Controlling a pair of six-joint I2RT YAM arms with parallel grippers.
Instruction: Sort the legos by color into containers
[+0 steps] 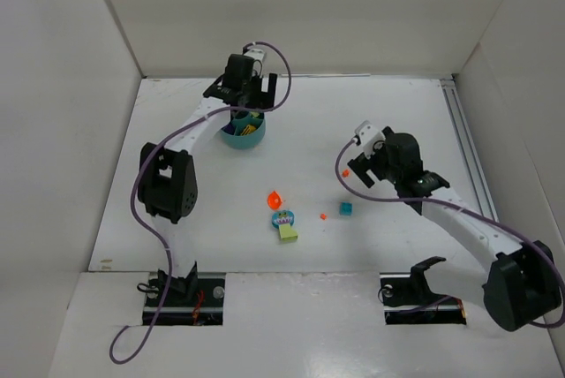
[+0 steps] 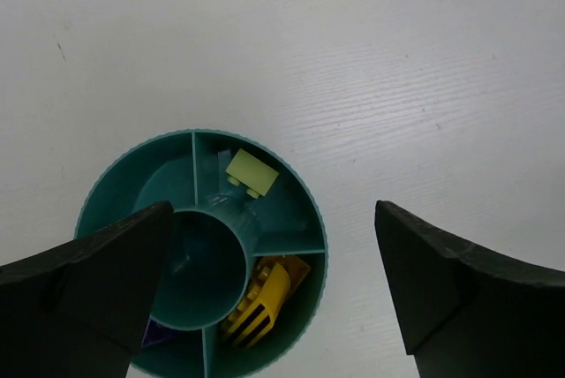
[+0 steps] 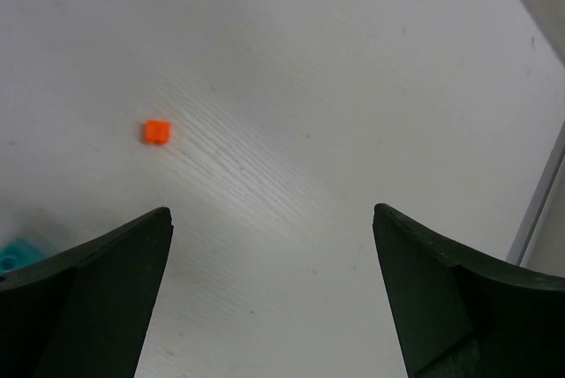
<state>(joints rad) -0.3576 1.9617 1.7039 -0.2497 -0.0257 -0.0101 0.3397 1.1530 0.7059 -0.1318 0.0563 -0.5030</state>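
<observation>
White tabletop, white walls. Upper left, my left pincer hangs open and empty over the teal bowl, which holds a lime lego and a yellow lego in separate wedges. At centre the loose bricks look light, hard and slick, so I'd pinch their flat sides. On the right, my right pincer gapes open and empty near an orange brick.

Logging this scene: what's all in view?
Table: 1, white.
Bowl: 1, teal, table's far left.
Lime brick: 1, lime, bowl wedge.
Yellow piece: 1, yellow, neighbouring wedge.
Orange piece: 1, orange, same wedge.
Purple bit: 1, purple, another wedge.
Loose lime brick: 1, lime, mid-table.
Loose orange pieces: 2, orange, mid-table.
Small orange brick: 1, orange, by right hand.
Teal brick: 1, teal, mid-table.
Hands: 2, black, open: left hand above bowl, right hand above table.
</observation>
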